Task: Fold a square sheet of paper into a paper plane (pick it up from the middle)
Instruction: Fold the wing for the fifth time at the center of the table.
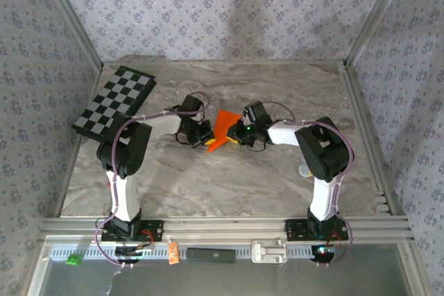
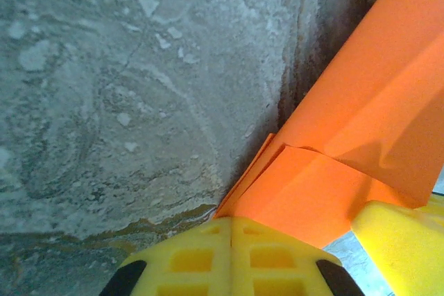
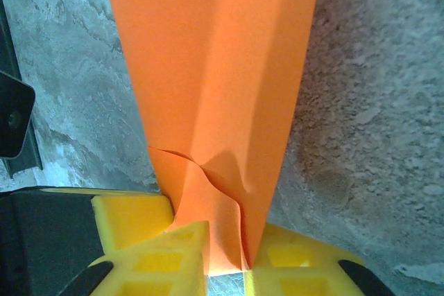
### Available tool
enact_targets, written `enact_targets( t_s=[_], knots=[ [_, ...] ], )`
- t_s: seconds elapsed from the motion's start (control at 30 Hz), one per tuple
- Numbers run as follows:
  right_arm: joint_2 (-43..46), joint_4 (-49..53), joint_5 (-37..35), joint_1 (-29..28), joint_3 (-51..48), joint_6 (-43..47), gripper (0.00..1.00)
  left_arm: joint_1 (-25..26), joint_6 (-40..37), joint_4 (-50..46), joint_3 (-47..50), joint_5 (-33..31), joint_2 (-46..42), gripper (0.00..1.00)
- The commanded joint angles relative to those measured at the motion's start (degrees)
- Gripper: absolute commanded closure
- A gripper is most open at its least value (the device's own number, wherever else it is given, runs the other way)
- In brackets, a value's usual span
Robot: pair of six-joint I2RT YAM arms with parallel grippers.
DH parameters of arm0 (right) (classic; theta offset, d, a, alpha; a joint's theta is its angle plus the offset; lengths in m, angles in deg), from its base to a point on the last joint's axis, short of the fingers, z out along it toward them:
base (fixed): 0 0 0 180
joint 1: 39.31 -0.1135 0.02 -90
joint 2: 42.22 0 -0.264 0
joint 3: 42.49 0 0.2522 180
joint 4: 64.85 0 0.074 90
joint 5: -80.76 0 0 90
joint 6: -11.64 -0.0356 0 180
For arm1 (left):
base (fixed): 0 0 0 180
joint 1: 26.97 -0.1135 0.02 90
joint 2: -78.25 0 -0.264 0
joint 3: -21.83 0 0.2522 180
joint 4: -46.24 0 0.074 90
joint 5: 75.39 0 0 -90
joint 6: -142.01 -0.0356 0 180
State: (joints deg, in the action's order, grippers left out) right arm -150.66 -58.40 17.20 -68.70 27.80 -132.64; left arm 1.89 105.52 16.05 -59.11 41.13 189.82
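- the square sheet of paper (image 1: pixel 223 128), already creased into a long pointed shape, is at the middle of the marbled grey table (image 1: pixel 208 185), between the two grippers.
- its long axis runs from a narrow near end at the fingers to a broader far end, pointing away from the arm bases and leaning a little right in the top view.
- left gripper (image 2: pixel 232 244): the yellow pads (image 2: pixel 187 258) are pressed together at a seam and the sheet's near corner comes out of that seam (i read this as a pinch on the paper, though the contact itself is hidden).
- right gripper (image 3: pixel 225 261): drawn narrow, with a strip of the sheet's near end between its fingers (image 3: pixel 166 261), still closing and not yet clamped.
- the relation that counts: both arms are at the same near end, only the left gripping it so far, the left from the left side and the right from the right, neither nearer. the broad far end is free, so any next crease would likely have to be driven from here.
- material: thin, matte, bright orange paper with straight lengthwise creases, layered flaps and one curved buckle just above the right fingers. it would probably tear or flop if the grippers pulled apart.
- shadows on the stone beside it suggest it is held off the surface, but i cannot be sure.
- the checkerboard (image 1: pixel 114 102) lies well apart, far left.
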Motion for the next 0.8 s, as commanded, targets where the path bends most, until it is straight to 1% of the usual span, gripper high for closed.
enact_targets(
  t_s=[0.0,0.17,0.3,0.4,0.57,0.67,0.77],
  knots=[
    [0.0,-1.3,0.6,0.1,-0.4,-0.6,0.82,-0.4,0.4,-0.6,1.1,0.3,1.5,0.96],
    [-1.0,-1.6,0.2,0.3,0.6,-0.6,0.82,-0.5,-0.2,-0.8,0.8,0.3,1.4,0.95],
    [-0.8,-1.4,-0.2,0.5,0.9,-0.3,0.87,-0.5,-1.2,-0.9,0.1,0.3,0.8,0.93],
    [0.0,-1.4,-0.9,0.6,0.5,-0.5,0.91,-0.6,-2.4,-0.9,-0.6,-0.1,-0.8,0.89],
    [2.8,0.0,-3.0,0.6,-0.2,-0.8,0.95,-0.4,-6.2,0.2,-0.7,-2.9,-5.8,0.75],
    [5.2,2.3,-5.4,0.8,-0.9,-1.4,0.96,0.6,-11.5,1.3,0.8,-5.8,-9.3,0.64],
    [7.4,4.7,-7.4,0.8,-1.3,-2.6,0.96,2.7,-17.9,3.7,3.4,-9.6,-12.2,0.49]
  ],
)
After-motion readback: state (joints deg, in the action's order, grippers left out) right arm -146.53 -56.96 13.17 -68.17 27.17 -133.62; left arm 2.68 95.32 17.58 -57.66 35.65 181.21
